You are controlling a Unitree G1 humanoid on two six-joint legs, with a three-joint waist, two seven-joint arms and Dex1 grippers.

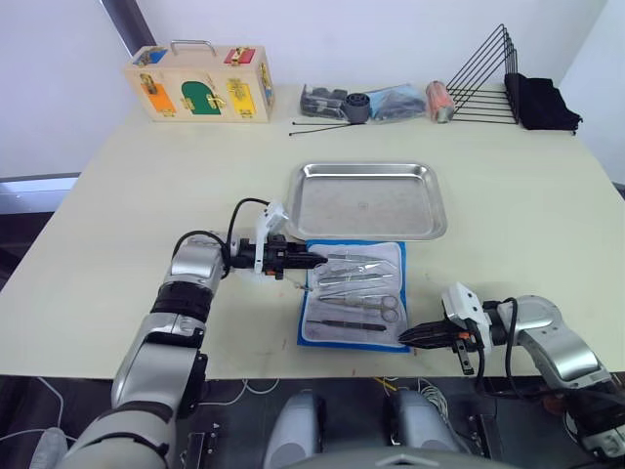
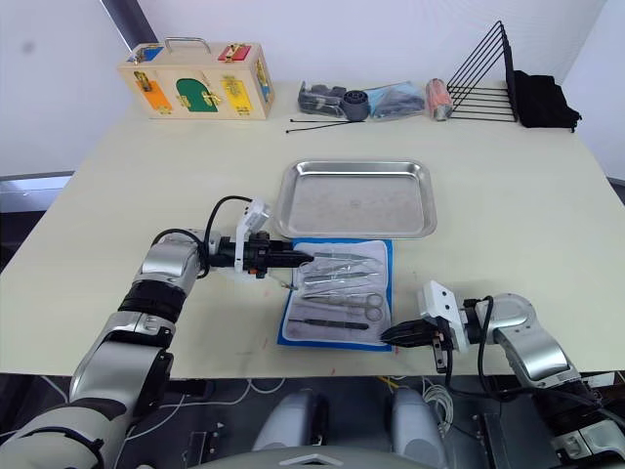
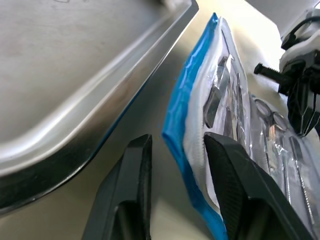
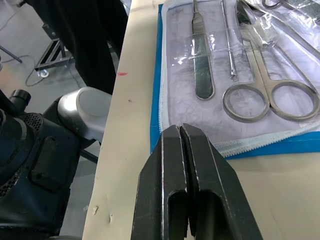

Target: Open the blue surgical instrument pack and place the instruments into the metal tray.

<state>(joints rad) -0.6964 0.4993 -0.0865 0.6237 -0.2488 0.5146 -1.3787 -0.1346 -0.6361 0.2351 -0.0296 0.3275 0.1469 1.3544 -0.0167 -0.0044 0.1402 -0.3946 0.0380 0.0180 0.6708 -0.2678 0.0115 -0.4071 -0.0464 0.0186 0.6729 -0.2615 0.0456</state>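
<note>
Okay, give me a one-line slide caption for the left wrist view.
Open left end effector straddling the raised edge of the blue surgical instrument pack beside the metal tray.

We see a pale cream desk. The blue surgical instrument pack shows clear whitish plastic edged in bright blue, holding silvery instruments and one dark slim tool. The metal tray is shiny steel grey. A tan wooden box bears orange, green, yellow, blue and red panels. The wire rack is black.
</note>
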